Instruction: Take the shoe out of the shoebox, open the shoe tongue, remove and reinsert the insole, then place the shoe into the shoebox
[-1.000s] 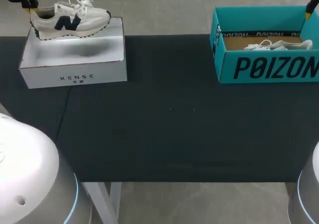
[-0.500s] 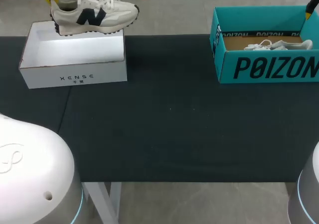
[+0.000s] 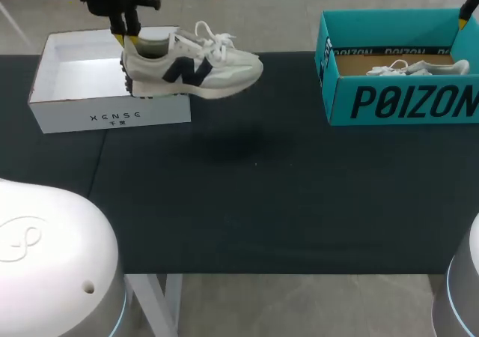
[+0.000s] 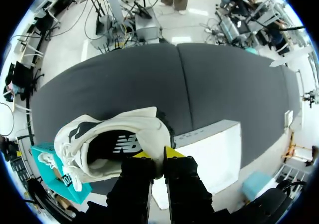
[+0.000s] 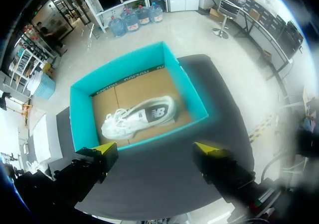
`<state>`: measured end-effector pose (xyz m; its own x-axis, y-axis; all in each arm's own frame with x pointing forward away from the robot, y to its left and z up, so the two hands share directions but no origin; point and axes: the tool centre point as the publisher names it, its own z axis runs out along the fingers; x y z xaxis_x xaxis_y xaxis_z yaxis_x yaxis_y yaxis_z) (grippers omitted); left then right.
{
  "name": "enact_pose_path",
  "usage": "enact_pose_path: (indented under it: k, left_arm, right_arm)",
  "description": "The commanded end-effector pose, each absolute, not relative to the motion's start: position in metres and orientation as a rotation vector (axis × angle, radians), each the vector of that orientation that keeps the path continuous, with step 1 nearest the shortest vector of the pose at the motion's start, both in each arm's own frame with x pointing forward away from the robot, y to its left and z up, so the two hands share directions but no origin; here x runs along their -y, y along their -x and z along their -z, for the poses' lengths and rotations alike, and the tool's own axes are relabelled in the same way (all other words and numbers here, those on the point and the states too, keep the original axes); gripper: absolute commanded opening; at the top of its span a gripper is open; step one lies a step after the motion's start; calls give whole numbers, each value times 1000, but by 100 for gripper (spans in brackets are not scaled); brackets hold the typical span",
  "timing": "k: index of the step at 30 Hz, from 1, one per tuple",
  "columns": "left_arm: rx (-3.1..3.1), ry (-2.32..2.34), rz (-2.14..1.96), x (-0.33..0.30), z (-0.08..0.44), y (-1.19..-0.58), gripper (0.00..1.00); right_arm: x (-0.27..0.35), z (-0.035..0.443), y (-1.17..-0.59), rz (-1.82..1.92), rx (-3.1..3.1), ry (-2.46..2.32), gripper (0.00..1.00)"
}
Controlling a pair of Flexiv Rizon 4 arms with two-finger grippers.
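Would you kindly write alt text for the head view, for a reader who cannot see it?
The left gripper holds a white sneaker by its heel, in the air above the dark table, at the right end of an open white shoebox. At the table's far right, a teal shoebox holds a second white shoe.

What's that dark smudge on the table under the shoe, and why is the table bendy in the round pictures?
Head view: the smudge is the shadow of the shoe, which hangs above the table. Both wrist views: the fisheye lens bends the table's straight edges into curves.
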<state>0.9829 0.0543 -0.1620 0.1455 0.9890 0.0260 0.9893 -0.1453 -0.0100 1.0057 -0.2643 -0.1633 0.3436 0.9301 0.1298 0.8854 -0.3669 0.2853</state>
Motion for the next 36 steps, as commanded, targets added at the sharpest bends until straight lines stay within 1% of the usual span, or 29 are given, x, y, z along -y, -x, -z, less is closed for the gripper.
enact_pose_path:
  k: [1, 14, 20, 27, 36]
  left_arm:
    - [2154, 2536, 474, -31, 172, -920, 0]
    - [2113, 2686, 468, 41, 207, -861, 0]
    - [2085, 2714, 476, 63, 227, -847, 0]
    - [2079, 2711, 462, 86, 263, -831, 0]
    - [2080, 2668, 417, 103, 292, -823, 0]
  right_arm:
    - [264, 163, -1005, -406, -1660, -2435, 100]
    - [264, 163, -1005, -406, -1660, -2435, 100]
    - [264, 163, -1005, -406, -1660, -2435, 100]
    - [264, 163, -1005, -406, -1660, -2435, 100]
    - [264, 163, -1005, -406, -1660, -2435, 100]
